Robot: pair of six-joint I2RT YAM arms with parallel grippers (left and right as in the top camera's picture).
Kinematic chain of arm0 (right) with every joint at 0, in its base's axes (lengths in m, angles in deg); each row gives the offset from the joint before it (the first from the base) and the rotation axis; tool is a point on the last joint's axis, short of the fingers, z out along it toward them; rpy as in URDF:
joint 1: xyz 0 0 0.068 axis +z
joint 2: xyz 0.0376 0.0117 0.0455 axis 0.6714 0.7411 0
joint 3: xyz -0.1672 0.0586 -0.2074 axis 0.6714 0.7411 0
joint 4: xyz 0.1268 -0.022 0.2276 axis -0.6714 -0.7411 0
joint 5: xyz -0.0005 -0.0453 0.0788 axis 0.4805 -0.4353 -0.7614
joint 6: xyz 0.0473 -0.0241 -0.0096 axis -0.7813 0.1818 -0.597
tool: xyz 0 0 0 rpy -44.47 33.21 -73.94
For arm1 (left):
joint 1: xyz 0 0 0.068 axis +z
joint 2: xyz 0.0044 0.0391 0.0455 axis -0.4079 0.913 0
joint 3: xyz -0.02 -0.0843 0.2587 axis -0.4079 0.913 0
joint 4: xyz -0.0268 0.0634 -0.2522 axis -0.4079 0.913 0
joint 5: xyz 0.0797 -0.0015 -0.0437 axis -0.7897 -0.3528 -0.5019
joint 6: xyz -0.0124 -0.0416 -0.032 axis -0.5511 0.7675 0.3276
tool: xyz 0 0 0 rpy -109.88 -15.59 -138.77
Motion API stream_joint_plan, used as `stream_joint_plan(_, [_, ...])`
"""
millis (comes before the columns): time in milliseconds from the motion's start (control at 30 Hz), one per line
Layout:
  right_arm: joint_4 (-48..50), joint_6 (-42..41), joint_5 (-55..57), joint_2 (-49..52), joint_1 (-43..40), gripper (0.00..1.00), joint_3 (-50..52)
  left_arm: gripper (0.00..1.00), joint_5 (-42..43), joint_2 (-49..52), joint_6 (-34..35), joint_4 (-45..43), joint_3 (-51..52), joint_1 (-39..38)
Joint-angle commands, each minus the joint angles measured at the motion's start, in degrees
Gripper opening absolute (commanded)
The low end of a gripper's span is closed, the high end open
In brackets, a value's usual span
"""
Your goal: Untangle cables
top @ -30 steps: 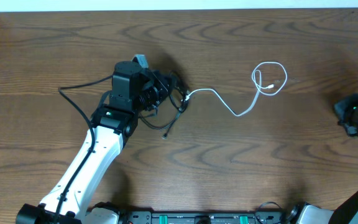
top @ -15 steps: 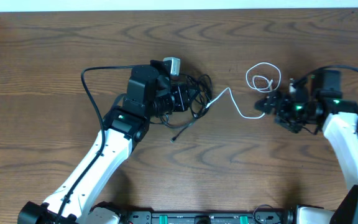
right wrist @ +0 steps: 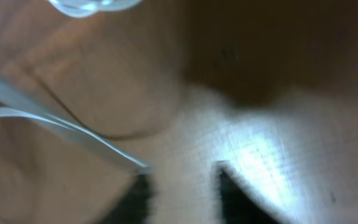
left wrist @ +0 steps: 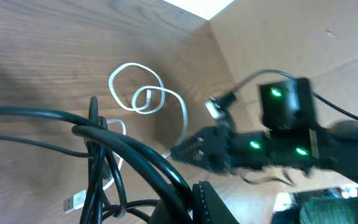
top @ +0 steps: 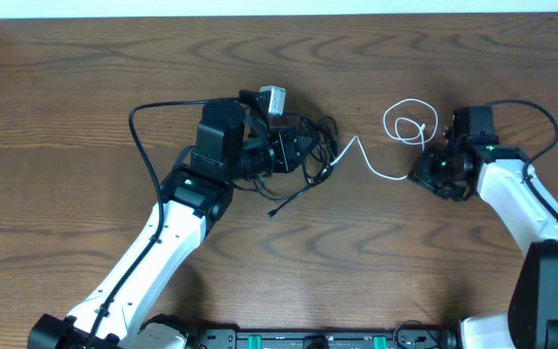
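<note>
The black cables (top: 314,145) form a tangled bundle near the table's middle, and my left gripper (top: 291,151) is shut on them. In the left wrist view the thick black strands (left wrist: 135,155) are pinched between the jaws of the left gripper (left wrist: 191,202). A white USB plug (left wrist: 75,201) lies beside them. The white cable (top: 374,171) runs right from the tangle and ends in a small loop (top: 410,121). My right gripper (top: 421,174) sits low at the white cable's bend. In the blurred right wrist view, bare wood shows between the parted fingers of the right gripper (right wrist: 185,193). The white cable (right wrist: 73,127) reaches the left fingertip (right wrist: 140,190).
A loose black cable end (top: 275,210) trails toward the front from the tangle. The left arm's own thick black wire (top: 139,126) arcs out to the left. The table's pale far edge (top: 279,8) runs along the top.
The right arm came in from the right edge to the white cable. The left gripper carried the black tangle a little to the right. The white cable's loop shifted left.
</note>
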Motion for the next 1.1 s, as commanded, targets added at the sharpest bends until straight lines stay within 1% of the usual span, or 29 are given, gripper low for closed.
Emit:
stream_joint_plan(0, [3.9, 0.8, -1.7, 0.0, 0.5, 0.01, -0.7, 0.08, 4.9, -0.7, 0.1, -0.3, -0.1, 0.0])
stream_joint_plan(67, [5.2, 1.4, -5.7, -0.9, 0.2, 0.01, -1.1, 0.08, 4.8, -0.7, -0.2, -0.2, -0.1, 0.0])
stream_joint_plan(133, [3.8, 1.5, -7.6, -3.1, -0.7, 0.01, -2.2, 0.08, 2.2, -0.6, -1.0, 0.2, 0.0, -0.1])
stream_joint_plan(200, [1.4, 3.8, -12.9, -7.4, -2.5, 0.01, -4.0, 0.08, -6.1, -0.4, -1.0, 2.3, 0.1, -0.7])
stream_joint_plan(233, [0.6, 6.3, -17.2, -10.1, -3.5, 0.01, -4.9, 0.08, -11.5, -0.3, -1.0, 3.9, 0.1, -1.2])
stream_joint_plan(300, [-0.3, 8.3, -23.3, -15.6, -5.5, 0.01, -6.2, 0.08, -22.2, 0.2, -1.0, 6.6, 0.2, -2.5])
stream_joint_plan(367, [-0.3, 8.3, -24.5, -21.3, -7.0, 0.02, -6.8, 0.08, -30.7, 1.3, -0.9, 7.8, 0.2, -4.0])
stream_joint_plan(433, [-0.2, 8.3, -24.2, -27.5, -8.5, 0.01, -7.1, 0.08, -36.8, 3.2, -0.1, 7.8, 0.2, -5.7])
stream_joint_plan(500, [0.0, 8.2, -24.1, -32.0, -9.7, 0.01, -7.1, 0.08, -41.2, 5.6, 1.3, 7.8, 0.2, -7.1])
stream_joint_plan(567, [-0.5, 8.0, -23.2, -35.5, -10.9, 0.01, -7.1, 0.08, -43.7, 8.0, 1.7, 7.8, 0.2, -8.2])
stream_joint_plan(600, [-2.3, 7.8, -20.2, -37.4, -11.2, 0.02, -7.1, 0.08, -43.6, 9.9, 2.2, 7.8, 0.2, -8.6])
stream_joint_plan(667, [-6.2, 7.8, -17.5, -37.8, -10.9, 0.03, -7.1, 0.08, -40.7, 10.8, 2.4, 7.8, 0.2, -8.7])
stream_joint_plan(733, [-9.9, 7.8, -17.5, -36.7, -10.1, 0.22, -6.9, 0.08, -37.0, 10.8, 2.4, 7.4, 0.2, -8.7])
stream_joint_plan(800, [-12.6, 7.7, -18.0, -34.5, -8.5, 0.47, -6.4, 0.08, -32.9, 10.5, 0.9, 6.4, 0.2, -8.7])
stream_joint_plan(833, [-13.5, 6.0, -18.1, -33.0, -7.5, 0.54, -6.1, 0.08, -30.3, 10.4, -1.3, 5.7, 0.2, -8.7])
stream_joint_plan(900, [-13.9, 1.9, -19.7, -29.8, -5.1, 0.57, -5.5, 0.08, -27.1, 10.4, -5.4, 5.6, 0.2, -8.7])
stream_joint_plan(967, [-12.8, -0.7, -22.8, -25.4, -1.8, 0.59, -5.2, 0.08, -27.2, 10.4, -8.0, 7.3, 0.2, -8.7])
stream_joint_plan(1067, [-8.6, -5.4, -23.7, -18.7, 4.1, 0.64, -5.2, 0.08, -29.3, 10.4, -10.4, 10.1, 0.2, -8.7])
